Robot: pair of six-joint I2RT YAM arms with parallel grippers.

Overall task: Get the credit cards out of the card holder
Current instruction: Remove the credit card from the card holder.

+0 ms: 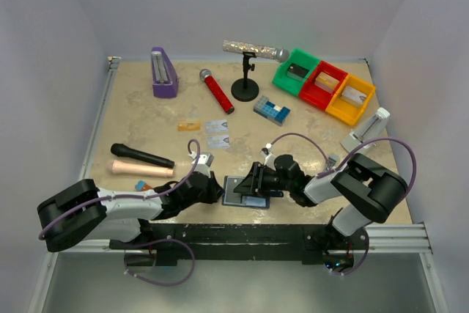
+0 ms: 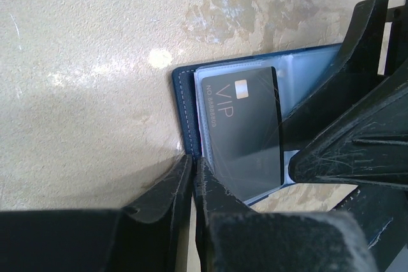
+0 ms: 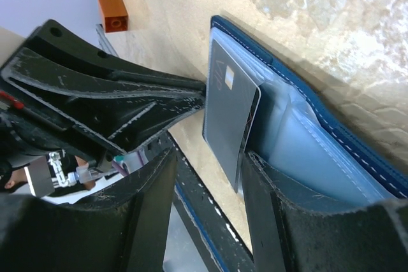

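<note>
Black left gripper (image 2: 191, 176): jaws nearly together at the card holder (image 2: 183, 103) left edge; hold unclear.
VIP card (image 2: 245, 132): lower centre overhead, inside the open holder.
Right gripper (image 3: 207, 157): half open, empty, one finger pressed the pocket (image 3: 319, 151).
Risk: cover pinched with card would likely drag holder along.

The card holder (image 1: 245, 194) lies open on the tabletop (image 1: 146, 119) near its front edge, between the left gripper (image 1: 220, 190) and the right gripper (image 1: 256, 185). One card (image 2: 245, 132) sits in it. Three cards (image 1: 216, 125) lie behind it, to the left.
</note>
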